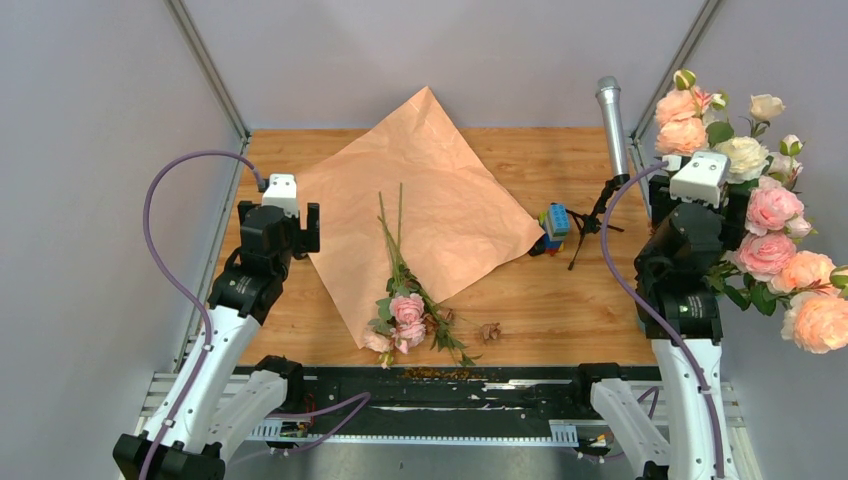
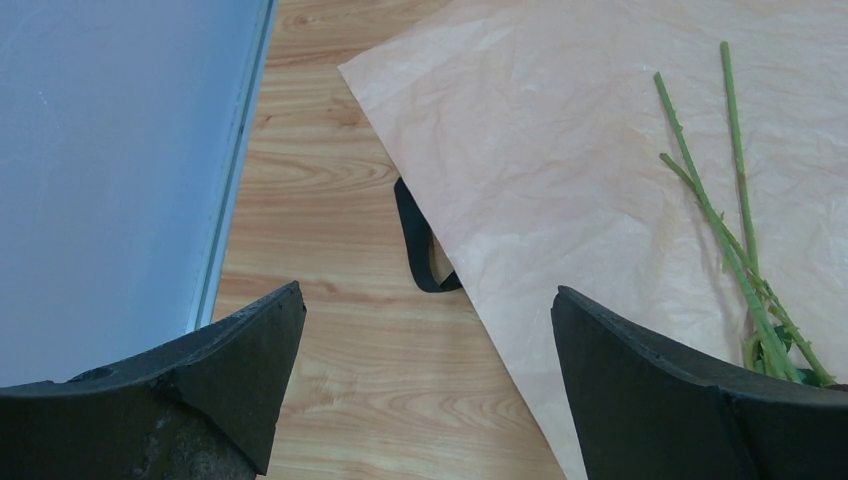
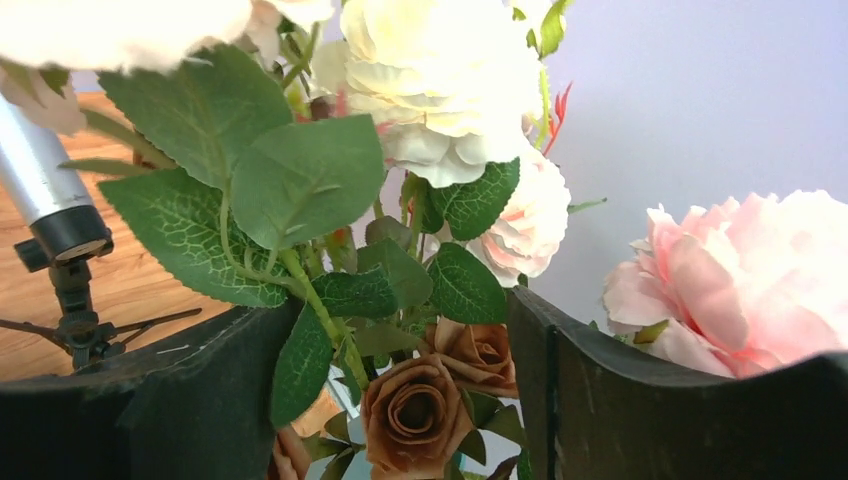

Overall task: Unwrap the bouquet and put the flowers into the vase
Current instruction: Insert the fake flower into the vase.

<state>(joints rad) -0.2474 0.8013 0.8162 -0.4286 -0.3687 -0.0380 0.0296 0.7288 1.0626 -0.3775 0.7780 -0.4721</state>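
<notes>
Tan kraft paper (image 1: pixel 440 180) lies unfolded on the wooden table (image 1: pixel 570 300). The flowers (image 1: pixel 405 310) lie loose on it, with the pink heads at the paper's near corner and the thin green stems pointing to the far side. The left wrist view cuts off the blooms and shows only bare stems. A small blue, green and yellow object (image 1: pixel 553 224) stands at the paper's right corner, too small to identify.

From above, the right gripper (image 3: pixel 395 305) is sunk among large peach and pink roses (image 1: pixel 765 210) at the table's right edge. Its own wrist view shows the fingers spread apart. Leaves and two brown roses (image 3: pixel 415 405) stand between them, and none looks pinched.

Only the left wrist view shows a black ribbon (image 2: pixel 415 240) on the wood, one end tucked under the paper's left edge. The top view does not show that spot. The left gripper (image 2: pixel 428 295) hangs over it with fingers spread wide, touching nothing, just beside the grey side wall (image 2: pixel 100 150).

A silver microphone (image 1: pixel 612 120) on a black stand rises near the far right corner. Bare wood lies at the near right, between the paper and the right arm, with one dried bloom (image 1: pixel 490 331) on it. Brown crumbs (image 1: pixel 440 372) line the near rail.
</notes>
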